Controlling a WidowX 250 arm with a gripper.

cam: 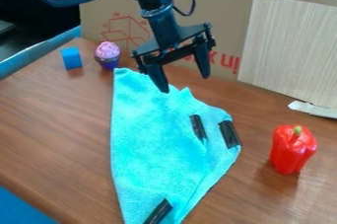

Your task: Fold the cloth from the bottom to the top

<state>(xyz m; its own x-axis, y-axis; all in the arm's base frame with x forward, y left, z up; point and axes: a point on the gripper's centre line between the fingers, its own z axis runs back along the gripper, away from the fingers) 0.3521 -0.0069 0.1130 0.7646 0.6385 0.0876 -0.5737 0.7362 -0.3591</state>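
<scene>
The black robot arm (158, 15) slants down from above the far edge of the brown wooden table surface (59, 129), its wrist bending slightly, and the black two-finger gripper (185, 84) hangs tilted near that edge, fingers (202, 60) spread well apart, tips pointing down.

fuzzy cloth (154, 144), glossy red pepper (291, 150)

The arm (162, 23) is black, a thin cable (193, 4) looping beside it, its angular black gripper (185, 83) bearing two tapered fingers (157, 77).
</scene>
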